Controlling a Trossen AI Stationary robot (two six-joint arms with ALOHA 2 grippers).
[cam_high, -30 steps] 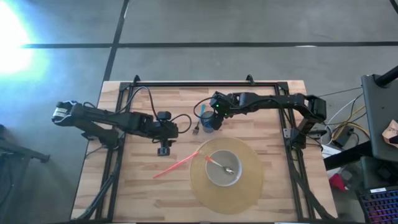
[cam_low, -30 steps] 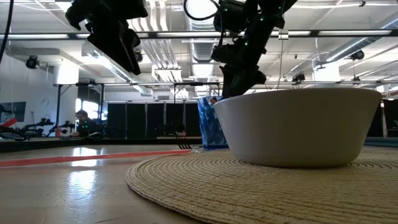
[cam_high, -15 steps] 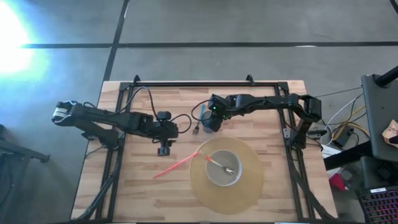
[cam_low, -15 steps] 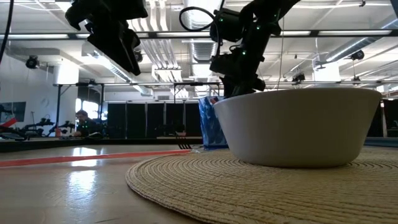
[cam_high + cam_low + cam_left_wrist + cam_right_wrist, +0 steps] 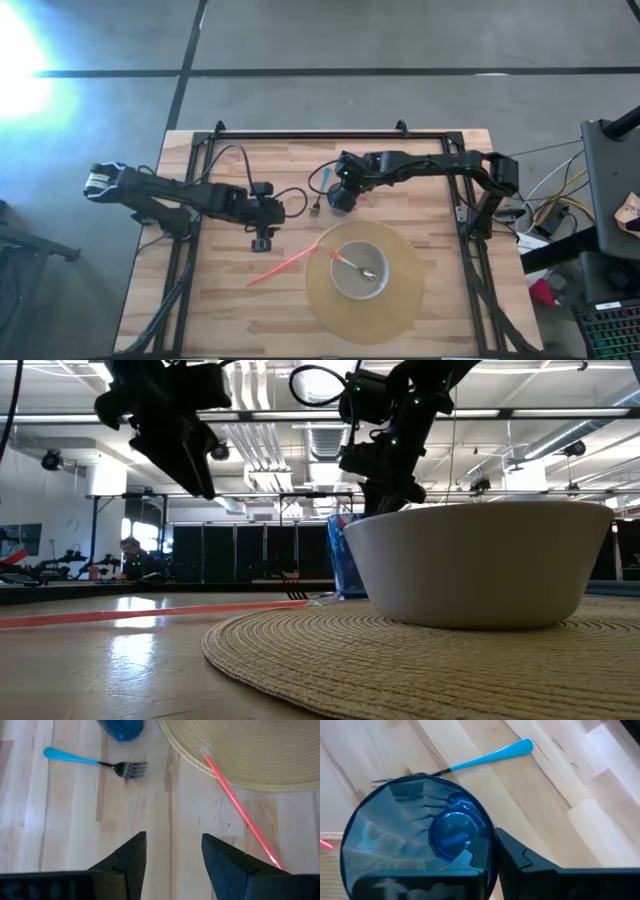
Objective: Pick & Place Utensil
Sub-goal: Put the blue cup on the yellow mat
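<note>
A translucent blue cup stands upright on the wooden table, and my right gripper is shut on it from above; both show in the high view. A fork with a light-blue handle lies flat on the wood just left of the cup. A thin pink utensil lies with one end on the woven placemat. My left gripper hovers open over bare wood near the fork, touching nothing. My right gripper grips the cup's rim on the side toward the table's right. One finger is inside the cup and the other outside its wall. The fingers point down from above. The cup stands upright with its base on the table.
A white bowl sits on the round woven placemat near the table's front, with an orange-handled spoon in it. A black frame runs along the table's far and side edges. People and equipment show in the room beyond.
My right gripper has come down a little over the blue cup, toward the table's left, and has shut on its rim. The cup has shifted slightly toward the table's right. My left gripper has shifted slightly toward the table's left edge, still open.
</note>
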